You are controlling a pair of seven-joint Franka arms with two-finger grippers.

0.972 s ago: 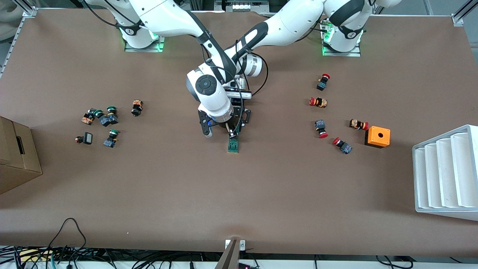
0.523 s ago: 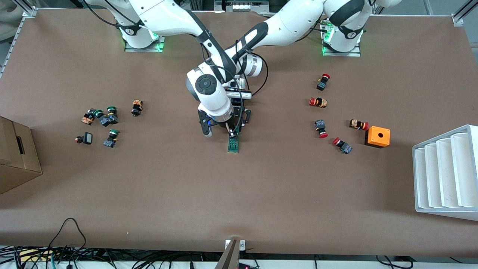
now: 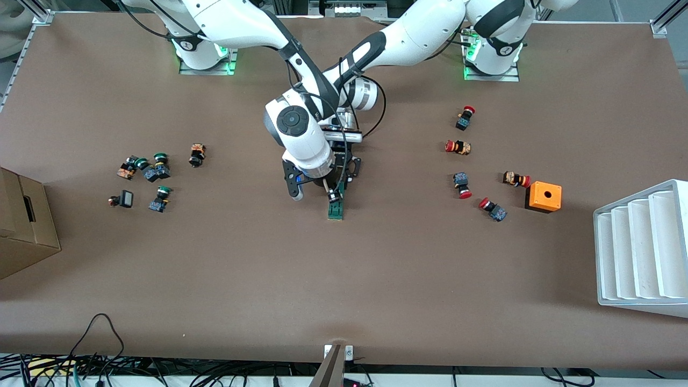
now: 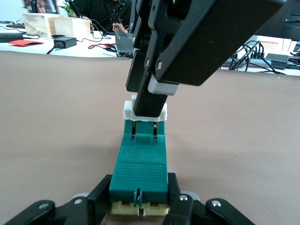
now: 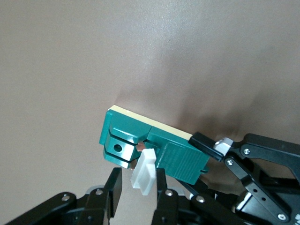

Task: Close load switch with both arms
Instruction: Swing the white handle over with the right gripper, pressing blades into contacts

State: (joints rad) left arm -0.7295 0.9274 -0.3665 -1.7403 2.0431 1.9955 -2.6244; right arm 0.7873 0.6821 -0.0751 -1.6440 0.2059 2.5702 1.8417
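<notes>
load switch mid-table, well off every edge; left gripper clamped on its rear end; right gripper closing on white tab; light rigid plastic, tab fragile; you press gently.

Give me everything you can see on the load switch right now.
The load switch is a narrow dark-green plastic block with a cream underside, lying flat mid-table. The left gripper is shut on one end. At the other end a white tab stands raised between the right gripper's fingers, which are closing on it. A copper-coloured contact shows beside the tab.
</notes>
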